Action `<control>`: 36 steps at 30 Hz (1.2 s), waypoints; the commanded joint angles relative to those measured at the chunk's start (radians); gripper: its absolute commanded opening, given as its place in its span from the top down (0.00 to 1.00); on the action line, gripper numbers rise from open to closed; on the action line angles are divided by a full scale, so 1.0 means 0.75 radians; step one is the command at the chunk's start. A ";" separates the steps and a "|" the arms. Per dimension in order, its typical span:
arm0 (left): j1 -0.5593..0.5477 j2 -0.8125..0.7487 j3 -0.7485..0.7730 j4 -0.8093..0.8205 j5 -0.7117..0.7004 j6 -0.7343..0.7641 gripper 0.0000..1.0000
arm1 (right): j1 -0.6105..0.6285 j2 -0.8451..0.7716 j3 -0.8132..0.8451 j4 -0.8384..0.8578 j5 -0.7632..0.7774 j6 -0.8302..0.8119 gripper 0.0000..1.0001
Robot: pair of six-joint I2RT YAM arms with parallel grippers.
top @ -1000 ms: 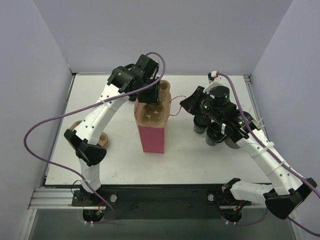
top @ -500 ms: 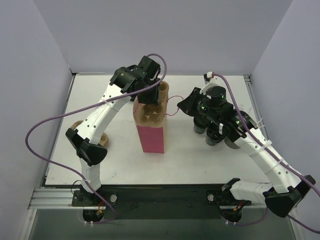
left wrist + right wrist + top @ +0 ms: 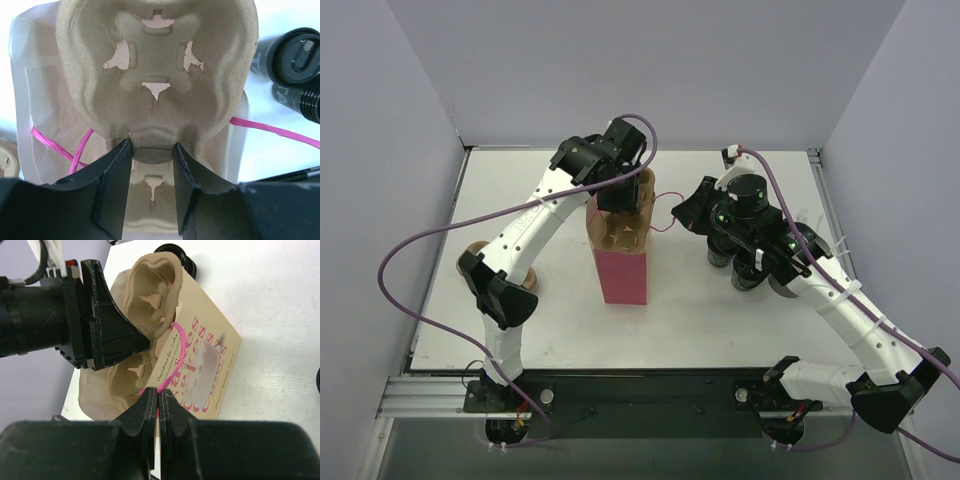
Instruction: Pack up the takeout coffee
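Note:
A pink paper bag [image 3: 625,268] stands upright at mid-table with a tan pulp cup carrier [image 3: 155,75] sticking out of its open top. My left gripper [image 3: 152,147] is shut on the carrier's middle ridge, one finger on each side. My right gripper [image 3: 159,400] is shut on the bag's pink string handle [image 3: 181,347], to the right of the bag. The takeout coffee cups [image 3: 750,275], black with black lids, stand in a cluster on the table, partly hidden under my right arm. One of the cups [image 3: 292,55] shows right of the bag in the left wrist view.
A ribbed black stack [image 3: 312,100] sits beside the cups. Tan round pieces [image 3: 470,258] lie at the left, partly under my left arm. A black round object [image 3: 175,252] stands beyond the bag. Grey walls close in on three sides.
My left arm has shifted a little to the right with the carrier, which sits slightly lower in the bag. The right gripper keeps hold of the handle and has drifted slightly left.

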 commanded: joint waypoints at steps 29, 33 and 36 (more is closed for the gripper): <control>0.064 -0.160 -0.136 -0.305 0.078 -0.113 0.83 | 0.012 -0.018 0.073 -0.022 0.130 -0.060 1.00; 0.066 -0.179 -0.157 -0.307 0.089 -0.103 0.83 | 0.014 -0.009 0.085 -0.026 0.134 -0.066 1.00; 0.071 -0.197 -0.181 -0.309 0.093 -0.097 0.83 | 0.014 -0.001 0.092 -0.030 0.132 -0.066 1.00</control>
